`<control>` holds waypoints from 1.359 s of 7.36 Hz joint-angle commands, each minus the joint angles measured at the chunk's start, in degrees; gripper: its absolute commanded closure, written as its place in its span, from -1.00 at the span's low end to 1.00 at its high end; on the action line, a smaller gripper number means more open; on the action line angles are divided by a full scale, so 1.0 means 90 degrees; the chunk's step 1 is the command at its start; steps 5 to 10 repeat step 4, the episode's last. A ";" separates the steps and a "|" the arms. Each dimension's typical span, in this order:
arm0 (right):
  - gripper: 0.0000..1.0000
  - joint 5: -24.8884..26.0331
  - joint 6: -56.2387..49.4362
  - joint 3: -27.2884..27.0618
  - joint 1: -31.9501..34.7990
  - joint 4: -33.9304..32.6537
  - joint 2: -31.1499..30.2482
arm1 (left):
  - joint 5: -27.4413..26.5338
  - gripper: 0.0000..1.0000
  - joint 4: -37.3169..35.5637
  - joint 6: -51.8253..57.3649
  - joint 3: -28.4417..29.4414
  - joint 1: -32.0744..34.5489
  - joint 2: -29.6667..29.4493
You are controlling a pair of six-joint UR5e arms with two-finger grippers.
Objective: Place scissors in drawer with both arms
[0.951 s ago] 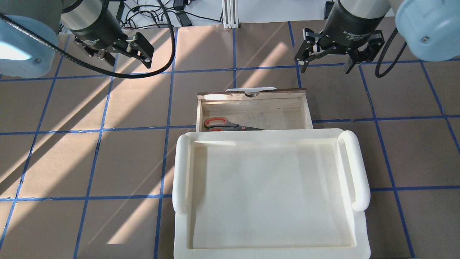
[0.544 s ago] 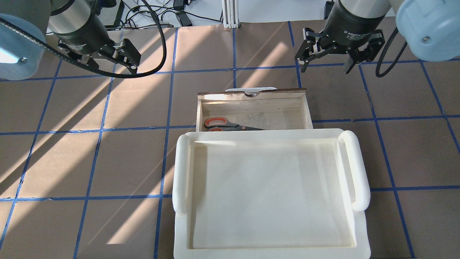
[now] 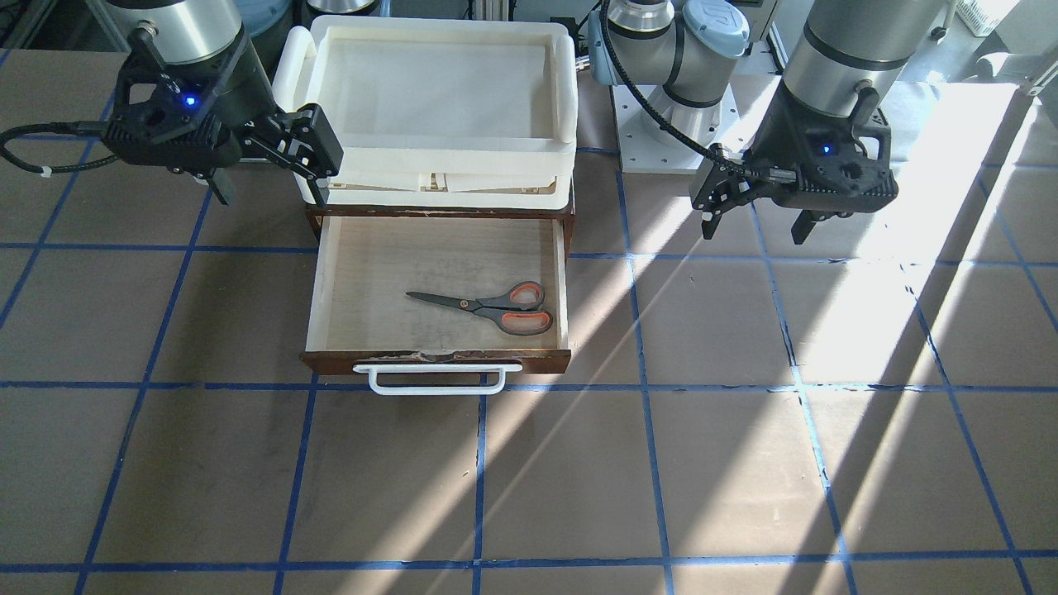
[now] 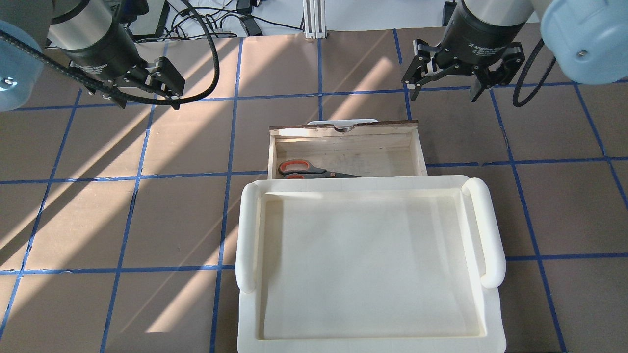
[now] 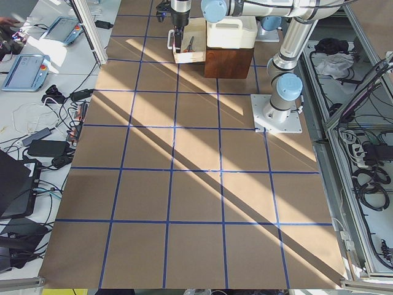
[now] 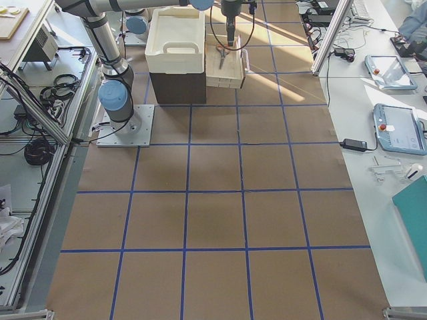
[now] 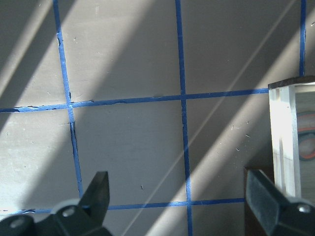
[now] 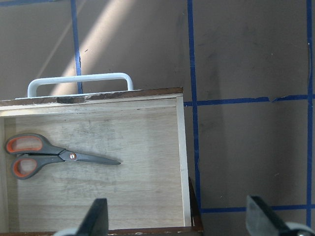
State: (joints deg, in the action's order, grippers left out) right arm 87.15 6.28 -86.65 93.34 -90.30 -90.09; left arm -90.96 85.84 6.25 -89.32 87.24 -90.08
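The scissors (image 3: 496,307) lie flat inside the open drawer (image 3: 438,361), handles toward the robot's left side. They also show in the overhead view (image 4: 309,169) and the right wrist view (image 8: 49,155). The drawer (image 4: 343,130) has a white bar handle (image 3: 430,380) on its dark front. My left gripper (image 4: 142,93) is open and empty, above the table well to the left of the drawer; in the front view it (image 3: 756,225) is on the right. My right gripper (image 4: 444,87) is open and empty, above the drawer's right edge.
A cream plastic tray (image 4: 368,182) sits on top of the dark cabinet (image 6: 177,87) that the drawer slides out of. The brown table bears a grid of blue tape lines (image 4: 230,147). Cables (image 4: 206,19) lie past the table's far edge.
My left gripper has moved further left, away from the drawer. The right gripper, the drawer and the scissors have not moved.
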 commanded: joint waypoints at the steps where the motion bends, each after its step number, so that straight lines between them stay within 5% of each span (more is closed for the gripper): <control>1: -1.00 -0.0045 -0.0005 0.0008 0.0000 -0.0035 -0.0010 | 0.0009 -1.00 0.0003 -0.0001 -0.0046 -0.0006 0.0038; 10: -1.00 -0.0065 -0.0024 -0.0002 0.0010 -0.0035 -0.0030 | 0.0029 -1.00 -0.0065 -0.0001 -0.0163 -0.0006 0.0067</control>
